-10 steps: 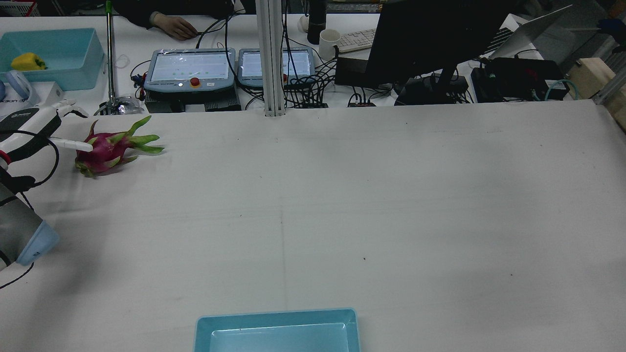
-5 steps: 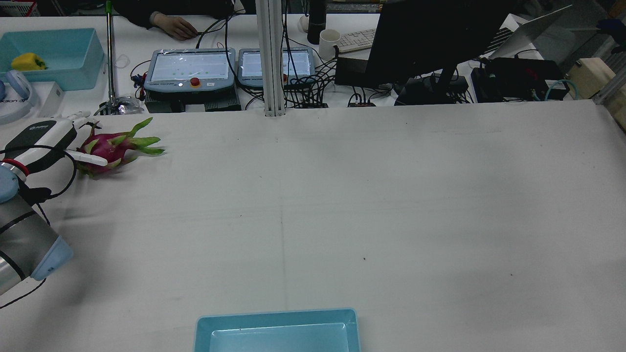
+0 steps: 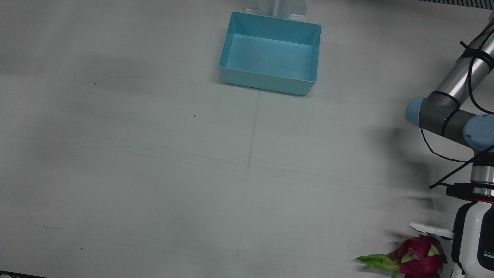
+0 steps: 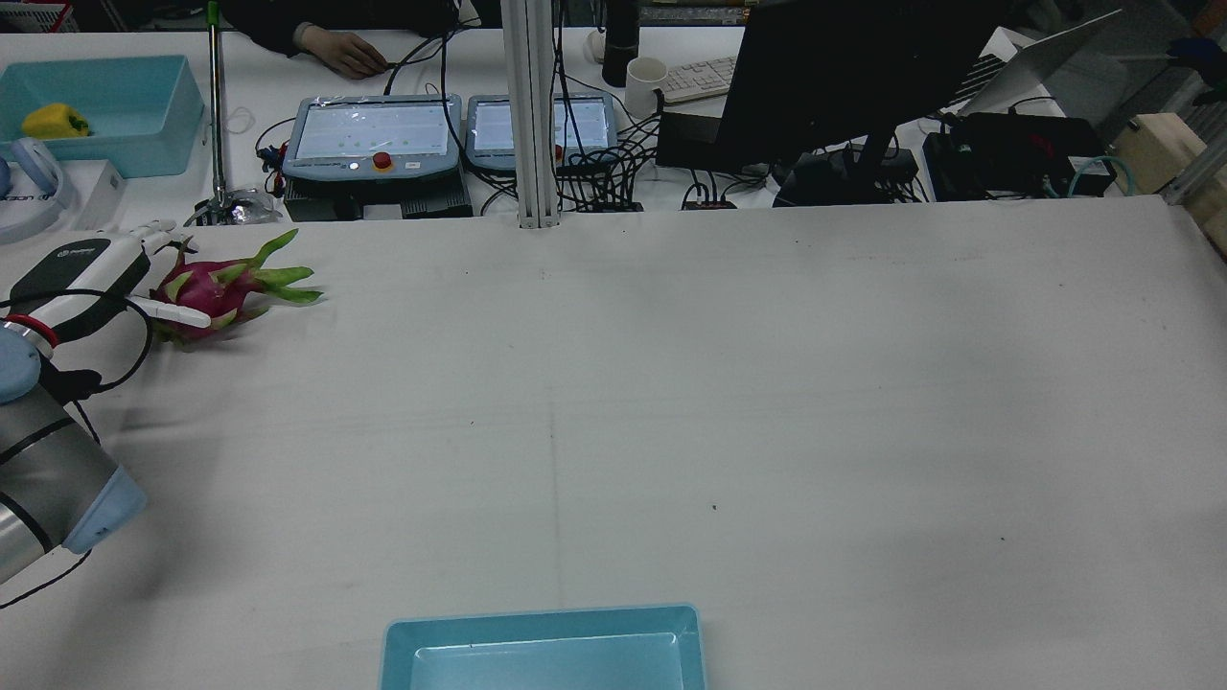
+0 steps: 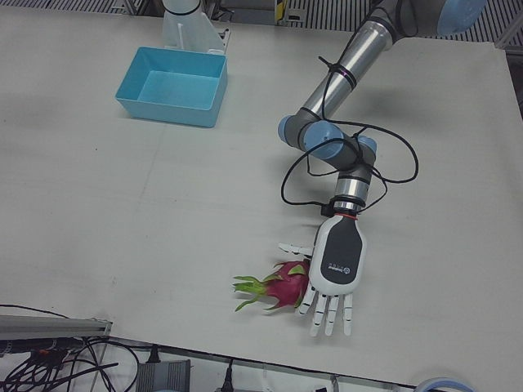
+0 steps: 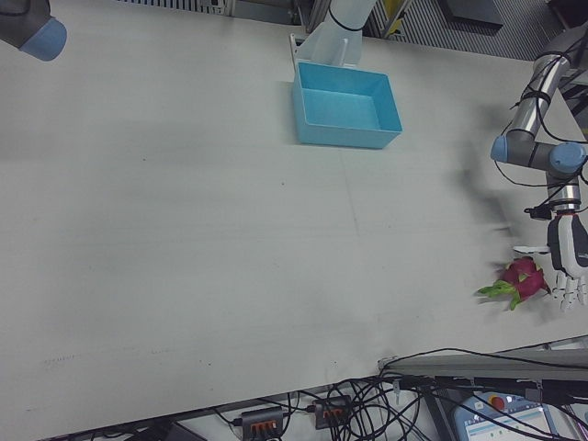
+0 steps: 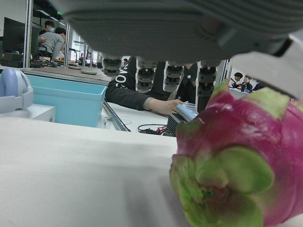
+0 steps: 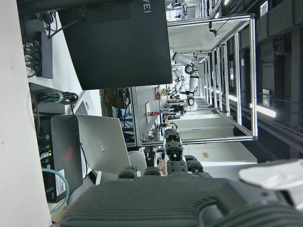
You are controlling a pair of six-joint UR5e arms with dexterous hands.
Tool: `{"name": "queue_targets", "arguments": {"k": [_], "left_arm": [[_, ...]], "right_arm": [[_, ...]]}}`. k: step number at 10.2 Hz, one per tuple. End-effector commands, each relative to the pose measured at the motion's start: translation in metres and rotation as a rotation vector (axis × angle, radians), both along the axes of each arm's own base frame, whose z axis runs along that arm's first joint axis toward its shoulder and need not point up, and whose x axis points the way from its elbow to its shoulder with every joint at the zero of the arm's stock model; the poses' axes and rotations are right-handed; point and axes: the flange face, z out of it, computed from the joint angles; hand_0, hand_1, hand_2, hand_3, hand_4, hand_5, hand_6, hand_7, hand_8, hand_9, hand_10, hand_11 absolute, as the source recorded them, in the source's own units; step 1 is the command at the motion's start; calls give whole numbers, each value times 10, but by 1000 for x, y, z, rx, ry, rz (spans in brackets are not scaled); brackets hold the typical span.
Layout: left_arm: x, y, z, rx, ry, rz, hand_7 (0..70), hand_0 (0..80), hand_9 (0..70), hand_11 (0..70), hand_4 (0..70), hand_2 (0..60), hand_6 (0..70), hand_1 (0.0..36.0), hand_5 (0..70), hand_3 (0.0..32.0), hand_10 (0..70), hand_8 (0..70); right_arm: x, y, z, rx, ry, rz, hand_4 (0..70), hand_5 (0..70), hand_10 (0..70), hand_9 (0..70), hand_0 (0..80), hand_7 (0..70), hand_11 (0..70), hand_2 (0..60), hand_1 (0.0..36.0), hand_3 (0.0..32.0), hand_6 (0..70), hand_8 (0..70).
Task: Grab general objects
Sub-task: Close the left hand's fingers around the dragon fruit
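Observation:
A pink dragon fruit (image 4: 219, 290) with green scales lies on the white table at the far left, near the table's back edge. It also shows in the front view (image 3: 418, 256), the left-front view (image 5: 283, 286), the right-front view (image 6: 522, 278) and, close up, the left hand view (image 7: 241, 156). My left hand (image 4: 84, 271) is open and reaches over the fruit's stem end with fingers straight (image 5: 327, 310) and its thumb (image 4: 177, 312) across the near side. It holds nothing. My right hand (image 8: 189, 194) shows only in its own view, open and empty.
An empty light-blue bin (image 4: 537, 621) stands at the table's near middle edge, far from the fruit; it also shows in the front view (image 3: 266, 85). Two teach pendants (image 4: 374, 134), cables and a monitor (image 4: 844, 77) lie beyond the table. Another blue bin (image 4: 144, 144) holds a yellow pepper.
My left hand has moved right, closer to the dragon fruit, so it now covers the fruit's left end. The fruit has barely shifted.

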Motion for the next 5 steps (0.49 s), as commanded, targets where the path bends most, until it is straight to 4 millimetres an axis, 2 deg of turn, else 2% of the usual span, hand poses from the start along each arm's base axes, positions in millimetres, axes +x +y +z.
{"name": "queue_targets", "arguments": {"k": [1,2,5], "left_arm": [[1,-1,0,11,-12,-1,143,334,69,74,3,18,68,10,319,100,53,166],[1,-1,1,11,-15,0,146,375,72,76,6,23,71,20,326,96,54,168],[1,-1,2,11,-16,-13,151,381,74,79,12,25,75,23,340,90,55,171]], "right_arm": [[0,-1,0,0,0,-1,0,0,0,0,0,0,0,0,0,0,0,0],[0,0,1,-2,0,1,0,0,0,0,0,0,0,0,0,0,0,0],[0,0,1,-2,0,1,0,0,0,0,0,0,0,0,0,0,0,0]]}}
